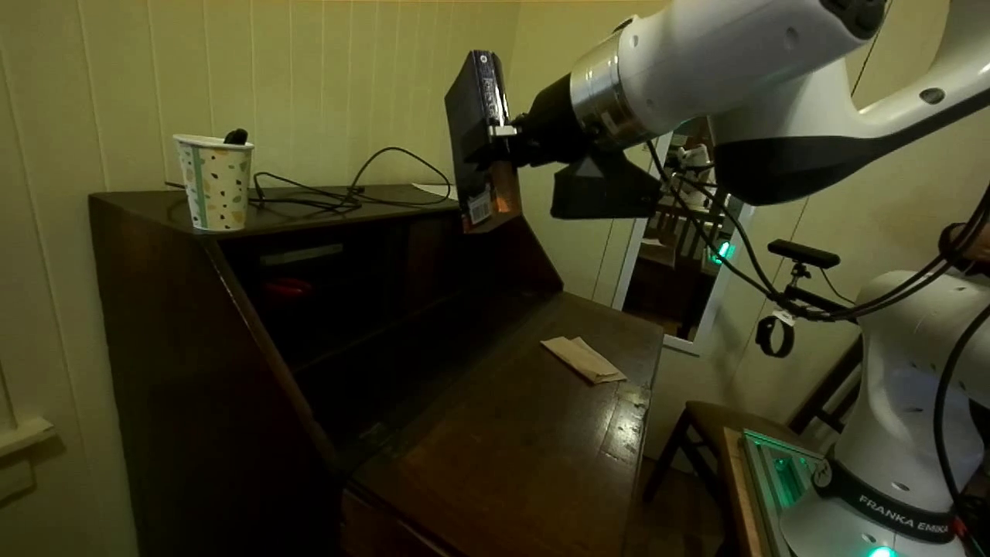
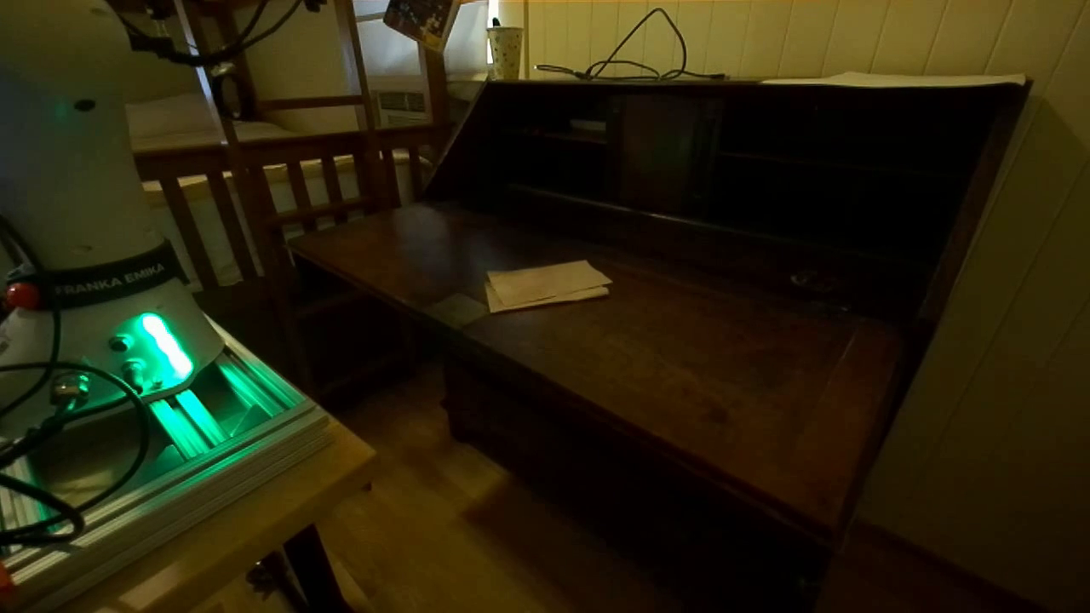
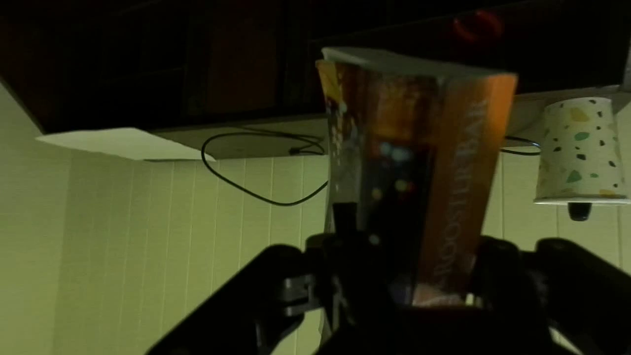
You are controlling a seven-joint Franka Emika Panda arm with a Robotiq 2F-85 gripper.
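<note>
- Paper cup (image 1: 220,186), left end of the drop-front desk's (image 1: 479,456) top: a wide swing that way could clip it, and it looks light enough to topple, black thing (image 1: 236,137) inside and all.
- Black cable (image 1: 352,189), middle of the desk's top: that loop stands up, so imo a low book corner could hook and drag it.
- Rooster Bar paperback (image 1: 470,116), in the air by the right end of the desk's top (depth's hard to judge): the Robotiq gripper (image 1: 493,145) has it pinched around mid-height, fingers parted only by its thickness. If the lower end bumps the desk's edge, I'd expect it to pivot or slip.
- Surface: dark, worn wood. Something red (image 1: 288,288) sits in the desk's left cubbies, too dim to name; white sheet (image 1: 435,189) right on the top; folded tan paper (image 1: 584,360) near the writing leaf's front edge.
- Room: slatted wooden bed frame (image 2: 332,145) past the desk's left end in an exterior view, panelled wall (image 1: 325,93) behind it, mirror (image 1: 656,302) and chair (image 1: 711,418) off its right side.
</note>
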